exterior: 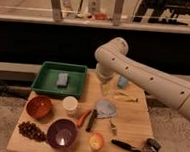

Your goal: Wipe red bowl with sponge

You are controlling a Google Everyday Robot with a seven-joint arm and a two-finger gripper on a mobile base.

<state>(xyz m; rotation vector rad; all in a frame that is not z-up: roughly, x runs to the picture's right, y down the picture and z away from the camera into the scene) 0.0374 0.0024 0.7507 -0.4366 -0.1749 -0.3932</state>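
**Red bowl point(38, 106) sits well apart from the gripper point(105, 86)**

I see the red bowl on the left side of the wooden table point(134, 129), just in front of the green tray point(43, 87) and left of the white cup point(70, 104). The sponge point(62, 79) lies flat inside the tray. The gripper hangs pointing down just right of the tray, clear of both bowl and sponge. It looks empty, I think, but I cannot tell whether it is spread or closed.

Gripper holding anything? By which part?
Nothing visibly held. The gripper hangs beside the green plastic tray; the grey rectangular sponge lies inside it.
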